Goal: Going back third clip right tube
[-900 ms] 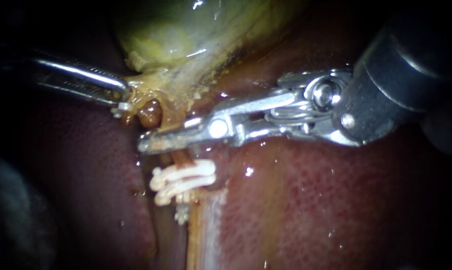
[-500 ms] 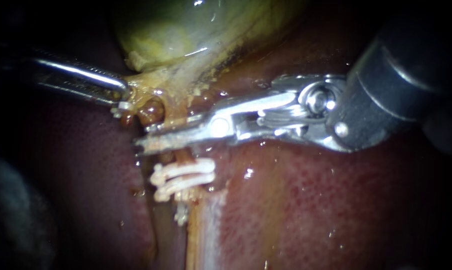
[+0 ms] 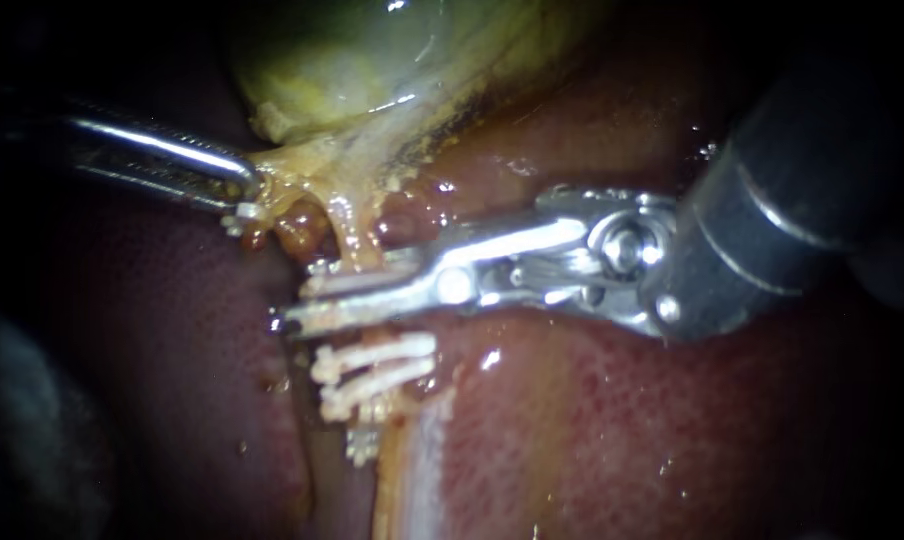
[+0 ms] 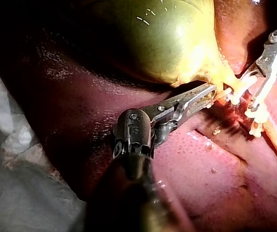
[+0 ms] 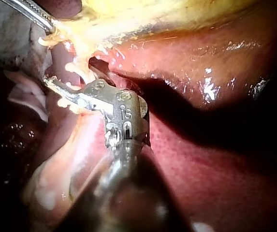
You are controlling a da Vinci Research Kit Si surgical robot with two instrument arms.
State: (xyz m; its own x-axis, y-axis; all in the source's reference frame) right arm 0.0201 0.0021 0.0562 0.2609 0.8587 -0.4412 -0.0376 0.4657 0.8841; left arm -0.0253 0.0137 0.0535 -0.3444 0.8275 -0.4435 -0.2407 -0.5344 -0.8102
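right instrument (image 3: pixel 302 297) end effector spread, straddling tube (image 3: pixel 350 225) at 12 o'clock of clips (image 3: pixel 372 365). left instrument (image 3: pixel 244 195) pinching gallbladder (image 3: pixel 372 60). risk: skewed pull-out snags tube, tears it or dislodges clips.

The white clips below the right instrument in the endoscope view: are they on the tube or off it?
On. Two white clips lie across the tube, side by side, and it runs on beyond them.
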